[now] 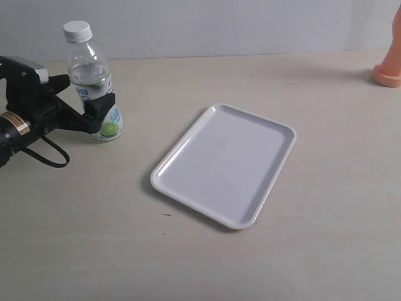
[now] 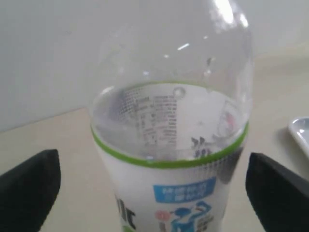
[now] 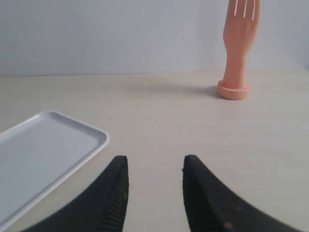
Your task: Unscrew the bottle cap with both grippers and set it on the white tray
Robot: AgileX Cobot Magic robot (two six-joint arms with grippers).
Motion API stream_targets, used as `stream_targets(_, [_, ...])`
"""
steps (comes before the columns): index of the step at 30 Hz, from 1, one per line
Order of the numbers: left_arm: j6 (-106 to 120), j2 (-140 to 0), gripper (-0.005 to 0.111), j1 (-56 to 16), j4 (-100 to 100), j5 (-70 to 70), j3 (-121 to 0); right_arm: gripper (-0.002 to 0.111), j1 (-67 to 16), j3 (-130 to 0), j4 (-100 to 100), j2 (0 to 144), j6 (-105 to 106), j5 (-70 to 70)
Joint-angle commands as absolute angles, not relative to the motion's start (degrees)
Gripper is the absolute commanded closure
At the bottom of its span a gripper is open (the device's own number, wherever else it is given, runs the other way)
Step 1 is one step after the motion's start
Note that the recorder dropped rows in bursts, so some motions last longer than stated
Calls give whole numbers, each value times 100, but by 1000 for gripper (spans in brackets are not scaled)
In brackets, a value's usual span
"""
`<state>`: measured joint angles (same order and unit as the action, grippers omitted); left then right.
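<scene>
The clear bottle point(image 1: 93, 69) stands upright at the table's far left, its white bottle cap point(image 1: 77, 29) screwed on top. My left gripper point(image 1: 86, 95) is open around the labelled body, one finger behind and one in front. In the left wrist view the bottle point(image 2: 174, 159) fills the frame between both black fingers point(image 2: 31, 188), with a gap on each side of my left gripper point(image 2: 153, 164); the cap is out of that view. The white tray point(image 1: 225, 163) lies empty mid-table. My right gripper point(image 3: 154, 166) is open over bare table beside the tray point(image 3: 43, 150), outside the exterior view.
A flesh-coloured mannequin hand point(image 1: 388, 69) stands on a round base at the table's far right, also seen upright in the right wrist view as the mannequin hand point(image 3: 237, 48). A pale wall backs the table. The tray's corner point(image 2: 300, 130) shows in the left wrist view.
</scene>
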<state>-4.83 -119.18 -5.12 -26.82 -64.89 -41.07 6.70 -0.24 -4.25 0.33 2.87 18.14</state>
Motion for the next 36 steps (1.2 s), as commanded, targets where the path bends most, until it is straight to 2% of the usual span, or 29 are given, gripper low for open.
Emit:
stream_targets(1, [-519,-12131,1,-499,-2637,-6544,-4337,71,701,0,-439,0,288,1748])
stream_targets(18, [-519,-12262,3,-544,-2967,-6831,-4466,71,701,0,-439,0,288,1717])
stream_targets(21, [-519,-12262,14,-544,-2978,-6850,-4466,71,701,0,-439,0,288,1717])
stream_targets(25, [-544,-12262,45,-544,-3074,-6850,-4466,71,701,0,-439,0,288,1717])
stream_targets(27, [-555,-12262,53,-544,-3113,-6850,-4466,71,701,0,-439,0,288,1717])
stream_targets(36, [-553,-12262,56,-544,-3144,-6919,-4466,71,701,0,-439,0,288,1717])
